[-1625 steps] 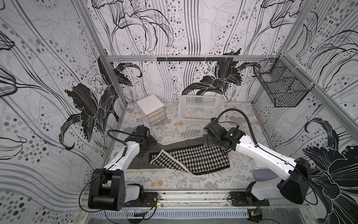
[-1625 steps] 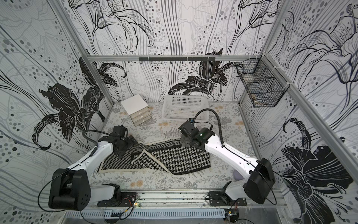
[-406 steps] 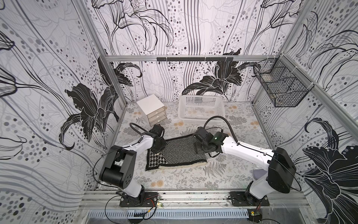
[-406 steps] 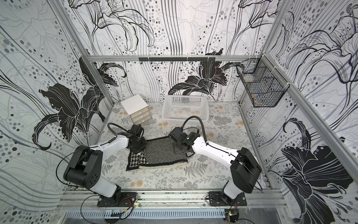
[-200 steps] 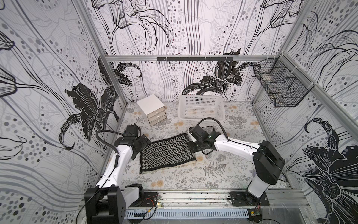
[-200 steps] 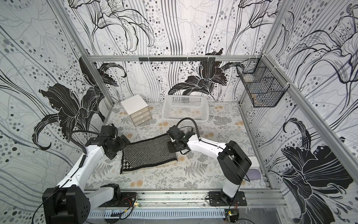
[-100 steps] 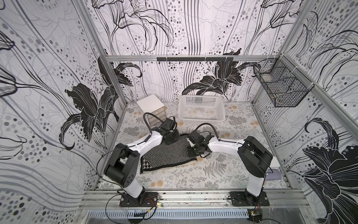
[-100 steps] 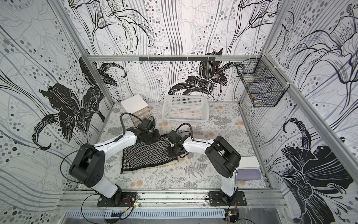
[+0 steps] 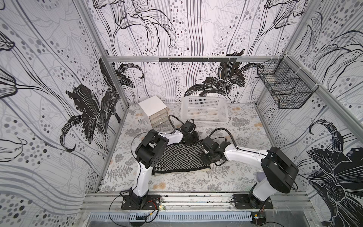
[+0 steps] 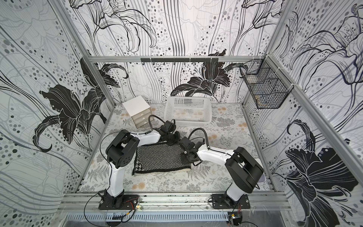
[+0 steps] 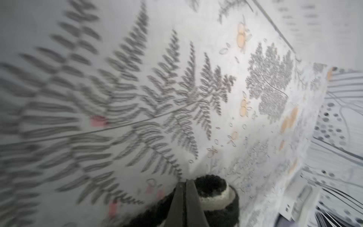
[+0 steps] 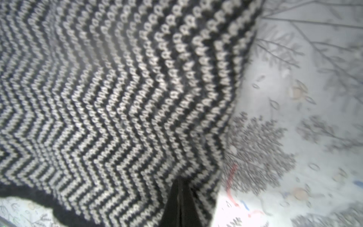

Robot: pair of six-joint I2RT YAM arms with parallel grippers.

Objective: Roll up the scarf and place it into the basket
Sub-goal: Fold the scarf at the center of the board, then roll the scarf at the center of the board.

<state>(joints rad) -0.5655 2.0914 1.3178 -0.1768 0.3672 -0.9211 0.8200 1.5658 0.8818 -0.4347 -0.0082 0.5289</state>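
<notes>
Since rolling likely starts from this end, the left gripper (image 9: 192,139) pinches the scarf's (image 9: 180,157) one-o'clock corner and the right gripper (image 9: 205,160) its three-o'clock edge, jaws pressed together.

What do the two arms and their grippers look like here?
Both the left arm and the right arm have glossy white links, bulky black joint housings and black base plates. A black cable loops above each wrist. The left gripper and right gripper have slim dark fingers.

No legible text, label, brand or number is seen. Red and blue marks (image 12: 230,177) on the tablecloth (image 12: 279,94) beside the scarf (image 12: 117,98) cannot be read.
</notes>
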